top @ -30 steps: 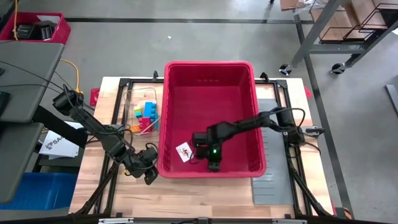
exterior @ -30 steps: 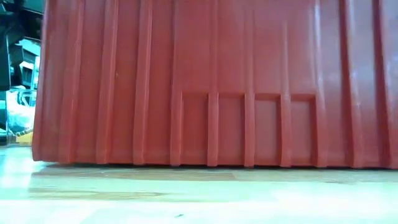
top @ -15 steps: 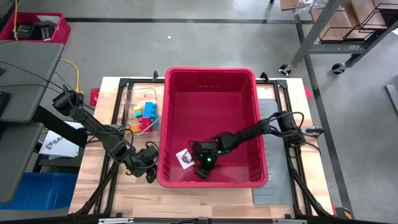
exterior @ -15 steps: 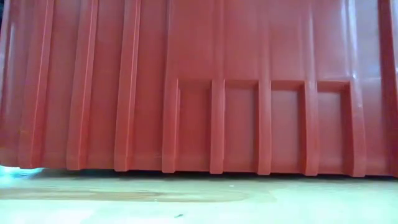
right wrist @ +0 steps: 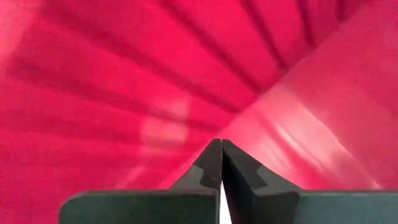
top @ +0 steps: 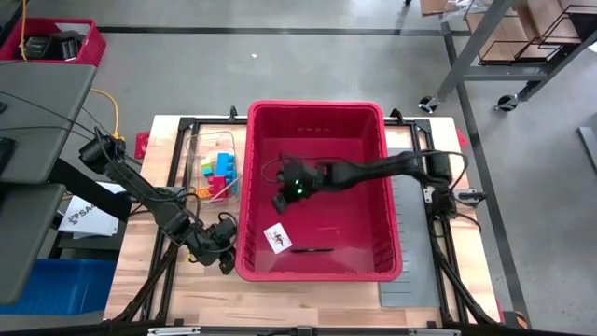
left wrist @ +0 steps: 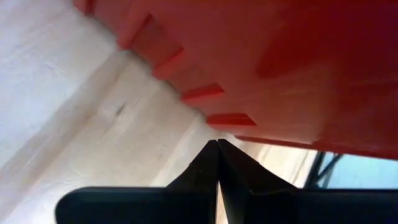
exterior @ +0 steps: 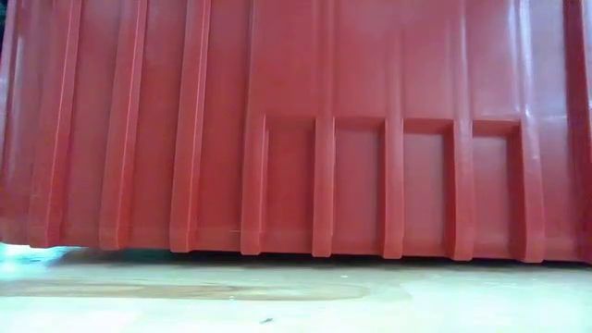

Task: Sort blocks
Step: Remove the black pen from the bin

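The blocks (top: 219, 174), in blue, yellow, green and pink, lie in a clear tray left of the big red bin (top: 317, 114). My right gripper (top: 278, 203) is shut and empty. It hangs inside the bin over the left half of the floor and points at the inner wall (right wrist: 221, 143). My left gripper (top: 227, 263) is shut outside the bin's near left corner, low over the table. Its tips (left wrist: 217, 144) sit beside the bin's ribbed wall. My left gripper's shut fingertips (left wrist: 210, 152) stand right at the bin's outer wall below the rim, coming in at a downward slant from the table's left. I cannot tell whether they touch it.
A white card (top: 277, 237) and a thin dark strip (top: 312, 249) lie on the bin's floor near its near wall. Grey slotted sheets (top: 410, 280) lie right of the bin. In the low view the bin's near wall (exterior: 305, 129) fills the frame. Bare wood shows along the near edge.
The bin has slid toward the table's near edge, and its near left corner has swung toward my left gripper. My right gripper then left the bin's near wall. It rose, turned and went toward the far left inside the bin, staying shut.
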Robot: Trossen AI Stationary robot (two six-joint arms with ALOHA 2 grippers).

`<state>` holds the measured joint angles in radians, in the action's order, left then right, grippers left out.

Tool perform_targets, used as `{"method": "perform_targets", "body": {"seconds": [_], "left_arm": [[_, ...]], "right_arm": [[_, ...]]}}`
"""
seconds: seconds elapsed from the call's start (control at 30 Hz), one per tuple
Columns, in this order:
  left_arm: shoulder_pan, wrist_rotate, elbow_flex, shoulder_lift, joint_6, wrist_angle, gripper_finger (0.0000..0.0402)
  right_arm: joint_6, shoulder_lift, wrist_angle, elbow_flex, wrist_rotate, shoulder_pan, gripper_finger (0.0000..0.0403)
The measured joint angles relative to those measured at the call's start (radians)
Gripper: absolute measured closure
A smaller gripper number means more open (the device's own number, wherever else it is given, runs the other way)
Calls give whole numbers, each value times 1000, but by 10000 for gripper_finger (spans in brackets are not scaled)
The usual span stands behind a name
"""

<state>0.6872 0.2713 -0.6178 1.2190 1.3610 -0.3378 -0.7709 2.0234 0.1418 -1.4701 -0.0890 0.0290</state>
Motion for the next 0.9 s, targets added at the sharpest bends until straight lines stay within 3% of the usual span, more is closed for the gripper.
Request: {"method": "perform_targets", "body": {"seconds": [0.1, 0.2, 0.37, 0.53, 0.63, 0.73, 0.9], "left_arm": [[4, -31, 0, 0, -15, 25, 401], [4, -59, 0, 0, -71, 58, 401], [5, -55, 0, 0, -98, 54, 401], [6, -72, 0, 0, -56, 50, 401], [4, -73, 0, 0, 16, 43, 401], [-3, -76, 0, 0, 77, 37, 401], [-11, -199, 0, 0, 278, -17, 401]], "right_arm": [[110, -81, 148, -6, -109, 10, 403], [175, -153, 355, -5, -124, -6, 403], [226, -264, 582, -5, 11, -39, 403], [262, -277, 790, 3, 84, -44, 403], [346, -274, 778, 69, 52, -10, 403], [474, -270, 695, 151, -48, 43, 403], [646, -275, 565, 203, -210, 140, 403]]}}
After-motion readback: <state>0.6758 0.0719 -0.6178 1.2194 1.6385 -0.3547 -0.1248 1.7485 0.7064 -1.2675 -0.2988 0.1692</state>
